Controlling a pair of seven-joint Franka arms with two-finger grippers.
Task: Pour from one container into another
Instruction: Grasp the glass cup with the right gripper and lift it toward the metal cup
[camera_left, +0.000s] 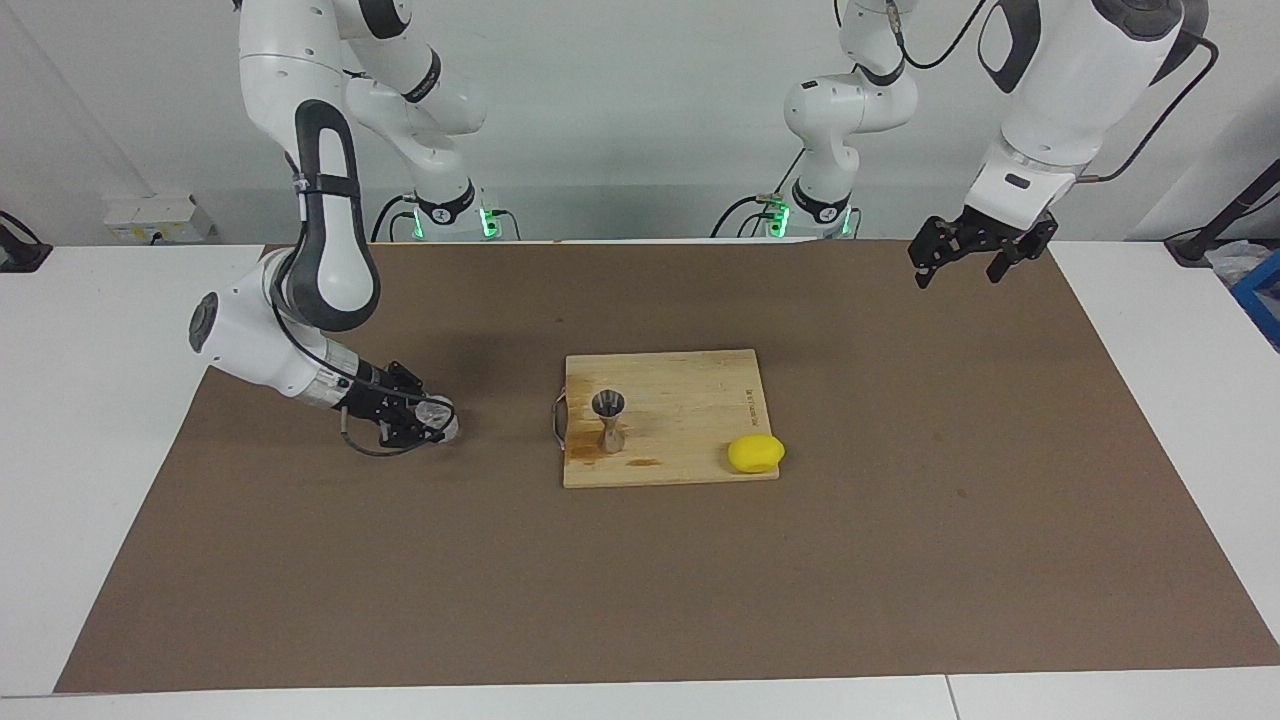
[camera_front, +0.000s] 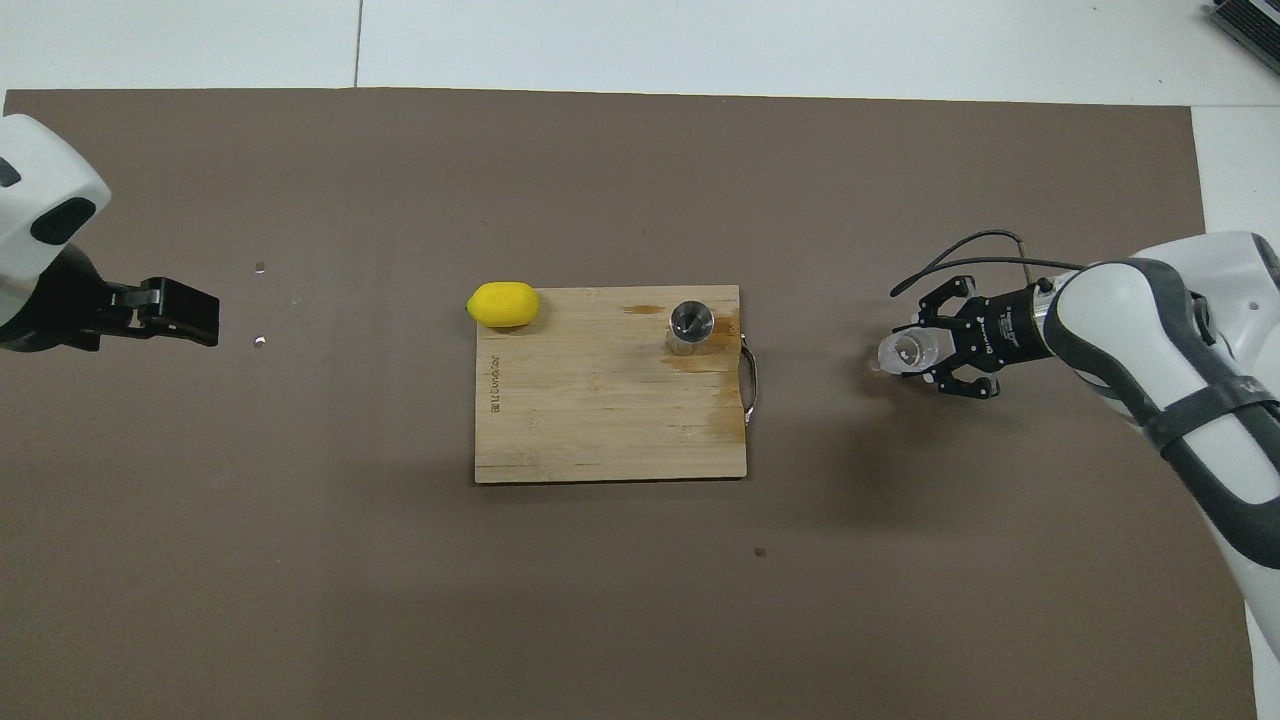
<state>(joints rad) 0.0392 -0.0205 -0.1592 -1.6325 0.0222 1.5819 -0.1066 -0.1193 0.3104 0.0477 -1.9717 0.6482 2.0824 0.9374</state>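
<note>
The small clear cup is low over the brown mat, toward the right arm's end of the table, beside the cutting board; it also shows in the overhead view. My right gripper reaches in from the side, shut on the cup; I cannot tell whether the cup rests on the mat. The metal hourglass jigger stands upright on the board, at the board's end nearest the cup. My left gripper waits open and empty, raised over the mat at the left arm's end.
A wooden cutting board with a metal handle lies mid-table, with wet stains around the jigger. A yellow lemon sits at the board's corner farthest from the robots, toward the left arm's end. A brown mat covers the table.
</note>
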